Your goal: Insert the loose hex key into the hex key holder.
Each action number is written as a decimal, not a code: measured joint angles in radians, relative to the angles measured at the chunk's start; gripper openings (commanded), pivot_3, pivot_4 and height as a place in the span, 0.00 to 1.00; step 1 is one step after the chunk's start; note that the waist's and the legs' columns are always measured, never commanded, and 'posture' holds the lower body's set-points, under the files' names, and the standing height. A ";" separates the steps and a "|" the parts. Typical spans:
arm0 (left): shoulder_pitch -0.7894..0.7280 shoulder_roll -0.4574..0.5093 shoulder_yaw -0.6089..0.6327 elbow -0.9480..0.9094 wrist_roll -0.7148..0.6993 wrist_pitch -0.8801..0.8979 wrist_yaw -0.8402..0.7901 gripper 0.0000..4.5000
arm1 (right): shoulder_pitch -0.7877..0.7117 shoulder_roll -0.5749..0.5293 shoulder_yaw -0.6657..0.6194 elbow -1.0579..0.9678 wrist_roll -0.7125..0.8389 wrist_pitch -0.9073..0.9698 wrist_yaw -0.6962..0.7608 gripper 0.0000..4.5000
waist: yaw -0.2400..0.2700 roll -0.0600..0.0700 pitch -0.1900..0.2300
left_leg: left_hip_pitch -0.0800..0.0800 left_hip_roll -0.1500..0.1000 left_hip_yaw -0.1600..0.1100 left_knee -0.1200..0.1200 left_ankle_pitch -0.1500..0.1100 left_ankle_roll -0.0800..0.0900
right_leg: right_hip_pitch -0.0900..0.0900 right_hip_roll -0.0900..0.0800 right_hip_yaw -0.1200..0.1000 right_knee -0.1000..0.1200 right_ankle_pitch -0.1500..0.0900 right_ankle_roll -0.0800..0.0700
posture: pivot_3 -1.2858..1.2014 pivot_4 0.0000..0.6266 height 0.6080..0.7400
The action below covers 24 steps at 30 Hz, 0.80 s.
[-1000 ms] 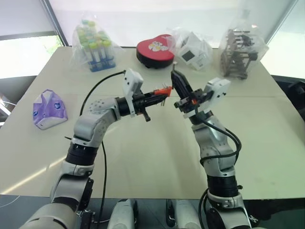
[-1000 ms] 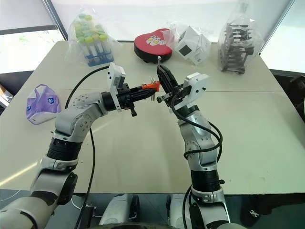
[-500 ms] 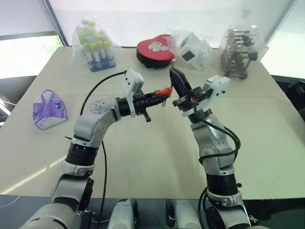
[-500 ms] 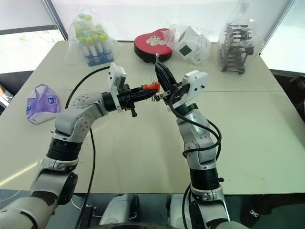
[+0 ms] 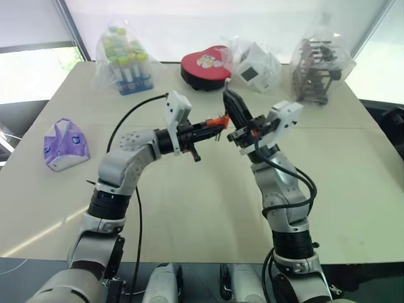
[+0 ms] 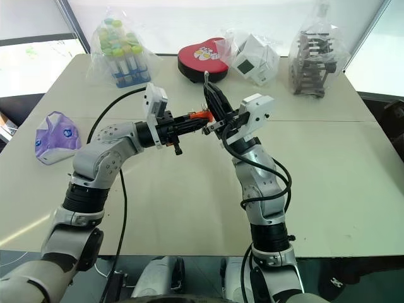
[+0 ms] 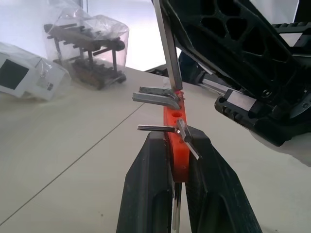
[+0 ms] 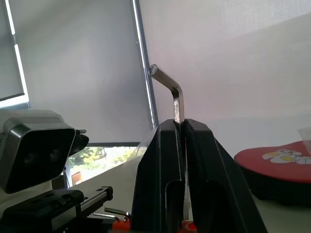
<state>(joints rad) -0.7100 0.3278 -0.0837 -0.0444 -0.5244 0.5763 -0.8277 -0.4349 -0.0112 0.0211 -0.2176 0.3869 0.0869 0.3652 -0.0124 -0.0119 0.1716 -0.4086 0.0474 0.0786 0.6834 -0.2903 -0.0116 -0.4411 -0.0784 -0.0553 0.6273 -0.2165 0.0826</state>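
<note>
- Sitting at the far left of the table (image 5: 189,208): a purple-and-white pouch (image 5: 64,144), well clear of both arms.
- Standing at the back left: a clear bag of capped tubes (image 5: 124,60).
- Left gripper (image 7: 176,145) is pointing level toward the right arm, above the table's middle. Fingers (image 7: 148,189) are pinching shut on the hex key holder (image 7: 175,131), gripping the orange block by its lower part.
- Holder is being held up in the air, not touching the table. Several dark keys are sticking out sideways from it; one empty round hole is showing on its face in the left wrist view.
- Right gripper (image 8: 179,127) is angling up and toward the left arm, fingers clamped shut on the loose hex key (image 8: 171,92).
- Key's long leg is running between the right fingers; its bent short leg is poking out past the fingertips.
- In the left wrist view the key's lower end is meeting the holder's top end, right at the orange plastic. Cannot tell if it is seated in a hole.
- Lying at the back centre: a red heart-shaped box (image 5: 205,67).
- Sitting to its right: a bagged white cube (image 5: 255,66), then a bagged dark rack (image 5: 317,63) at the back right.
</note>
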 measured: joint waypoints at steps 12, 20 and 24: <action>0.000 0.000 0.000 -0.002 -0.018 0.010 0.003 0.00 | 0.001 -0.009 -0.004 0.009 -0.010 -0.007 -0.004 0.00 | 0.000 0.000 0.000 | 0.000 0.000 0.000 0.000 0.000 0.000 | 0.000 0.000 0.000 0.000 0.000 0.000 | 0.52 0.24 1.00; 0.000 -0.003 0.005 -0.002 -0.033 0.025 0.005 0.00 | 0.001 -0.006 -0.004 0.009 -0.011 -0.007 -0.006 0.00 | 0.000 0.000 0.000 | 0.000 0.000 0.000 0.000 0.000 0.000 | 0.000 0.000 0.000 0.000 0.000 0.000 | 0.52 0.24 1.00; 0.000 -0.010 0.018 -0.001 -0.039 0.033 0.015 0.00 | 0.001 -0.006 -0.004 0.009 -0.011 -0.013 -0.007 0.00 | 0.000 0.000 0.000 | 0.000 0.000 0.000 0.000 0.000 0.000 | 0.000 0.000 0.000 0.000 0.000 0.000 | 0.52 0.24 1.00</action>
<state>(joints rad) -0.7099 0.3175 -0.0653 -0.0456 -0.5634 0.6096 -0.8124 -0.4335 -0.0168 0.0170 -0.2083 0.3761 0.0735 0.3584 -0.0126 -0.0119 0.1716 -0.4085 0.0473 0.0785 0.6834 -0.2903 -0.0116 -0.4411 -0.0784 -0.0553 0.6274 -0.2164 0.0826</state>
